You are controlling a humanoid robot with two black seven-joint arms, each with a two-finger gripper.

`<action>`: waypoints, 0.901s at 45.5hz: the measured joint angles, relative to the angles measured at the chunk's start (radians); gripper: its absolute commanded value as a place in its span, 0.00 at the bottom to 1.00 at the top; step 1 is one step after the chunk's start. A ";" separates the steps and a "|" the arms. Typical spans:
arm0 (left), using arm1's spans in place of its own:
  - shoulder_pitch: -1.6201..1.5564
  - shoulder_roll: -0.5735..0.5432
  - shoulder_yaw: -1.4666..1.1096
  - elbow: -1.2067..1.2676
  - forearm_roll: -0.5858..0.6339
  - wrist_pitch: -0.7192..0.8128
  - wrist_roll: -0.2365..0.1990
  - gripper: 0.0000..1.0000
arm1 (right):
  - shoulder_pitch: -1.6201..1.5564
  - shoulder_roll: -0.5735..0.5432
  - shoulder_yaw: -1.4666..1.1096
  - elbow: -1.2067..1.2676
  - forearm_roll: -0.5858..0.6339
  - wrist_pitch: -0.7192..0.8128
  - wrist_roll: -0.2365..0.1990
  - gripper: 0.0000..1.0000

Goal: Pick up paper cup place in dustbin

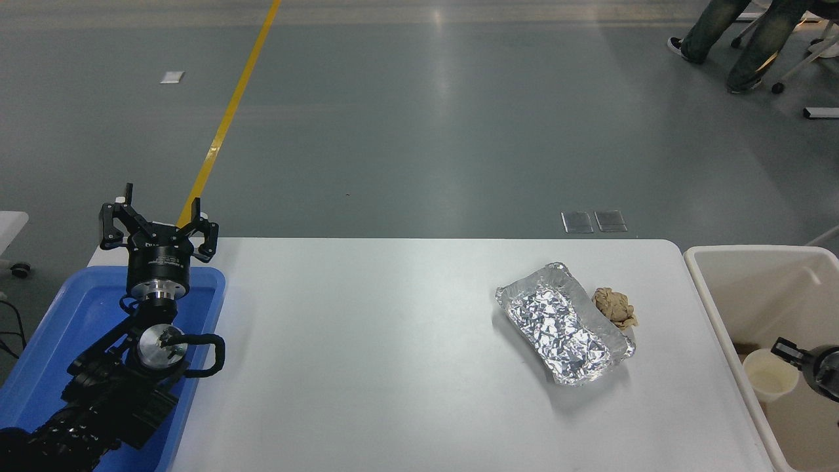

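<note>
The white paper cup point(768, 375) is upright over the inside of the beige dustbin point(734, 252), near the bin's left wall at the table's right end. My right gripper point(803, 360) comes in from the right edge, and its black tip is at the cup's right rim. Most of it is cut off by the picture's edge, so its grip is unclear. I cannot tell whether the cup hangs from it or rests in the bin. My left gripper point(157, 219) is open and empty, parked over the blue tray at the lower left.
A silver foil tray point(564, 321) lies on the white table point(367, 354) right of centre, with a crumpled brown paper ball point(615, 307) touching its far right side. A blue plastic tray point(59, 314) sits at the table's left end. A person's legs point(741, 39) show at the top right.
</note>
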 measured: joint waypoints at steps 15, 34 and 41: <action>0.000 0.000 0.000 0.000 0.002 0.000 0.002 0.99 | 0.307 -0.140 -0.119 0.244 -0.125 0.036 0.000 1.00; 0.000 -0.001 0.000 0.000 0.002 0.000 0.002 0.99 | 1.067 -0.154 -0.467 0.867 -0.157 0.236 -0.004 1.00; 0.000 -0.001 0.000 0.000 0.002 0.000 0.001 0.99 | 1.271 -0.095 -0.520 1.000 -0.080 0.380 -0.002 1.00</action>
